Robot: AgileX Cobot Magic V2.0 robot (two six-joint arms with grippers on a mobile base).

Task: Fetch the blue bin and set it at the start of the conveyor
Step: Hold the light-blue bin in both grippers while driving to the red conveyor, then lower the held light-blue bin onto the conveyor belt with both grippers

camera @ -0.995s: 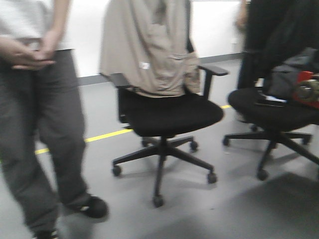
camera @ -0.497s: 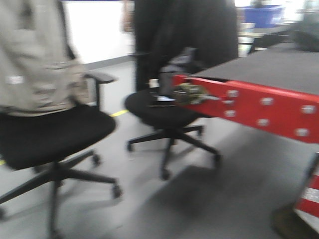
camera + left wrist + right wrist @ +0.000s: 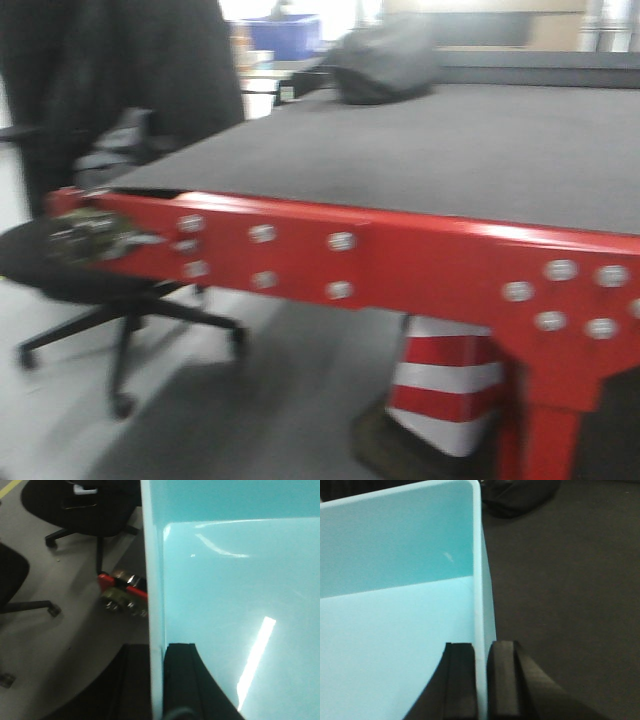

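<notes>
Because each gripper pinches one side wall, the blue bin (image 3: 240,605) hangs between the two arms. The left gripper (image 3: 157,652) has one finger inside and one outside the wall, closed onto the rolled rim. The right gripper (image 3: 481,652) clamps the opposite wall the same way. A hold on both sides suits a wide, shallow tub, which would likely tip if lifted by one edge. What shows of the inside of the bin is bare.

Seen from the right wrist, the black belt of the conveyor start (image 3: 570,605) lies at three o'clock of the bin. From the left wrist, a red frame corner shows at nine o'clock, with grey floor around it. Whether the bin's bottom touches the belt cannot be told.

In the front view a traffic cone (image 3: 445,390) stands at five o'clock beneath the frame and an office chair (image 3: 100,300) at eight o'clock. A dark bag (image 3: 385,65) lies on the belt at twelve o'clock, so the near end looks like the sensible landing spot.
</notes>
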